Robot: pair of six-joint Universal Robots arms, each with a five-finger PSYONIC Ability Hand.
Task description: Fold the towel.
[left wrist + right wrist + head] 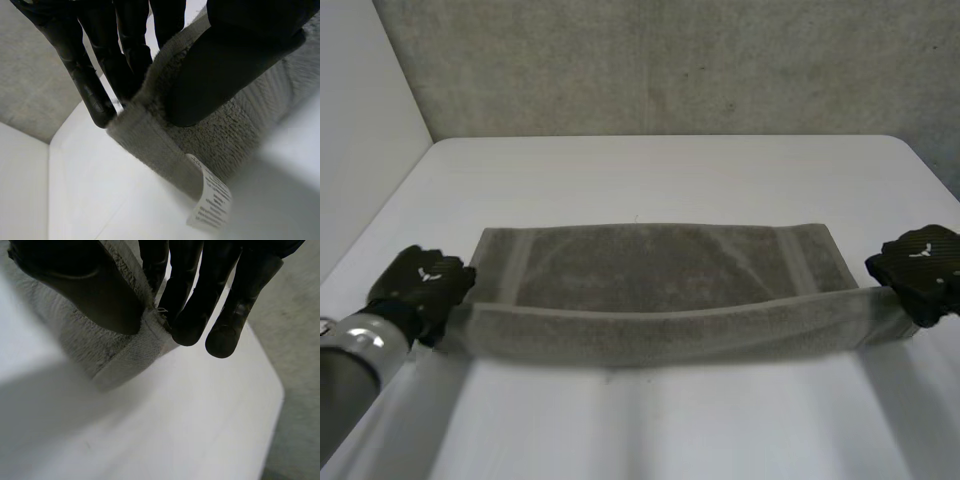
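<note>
The grey towel is lying across the middle of the white tabletop, long sides running left to right. Its near long edge is hanging raised off the surface, sagging in the middle. Towards the tabletop's left edge, the left hand is pinching the near left corner between thumb and fingers, and a white care label is dangling from the hem just beside it. The right hand is gripping the near right corner likewise, by the tabletop's right edge.
</note>
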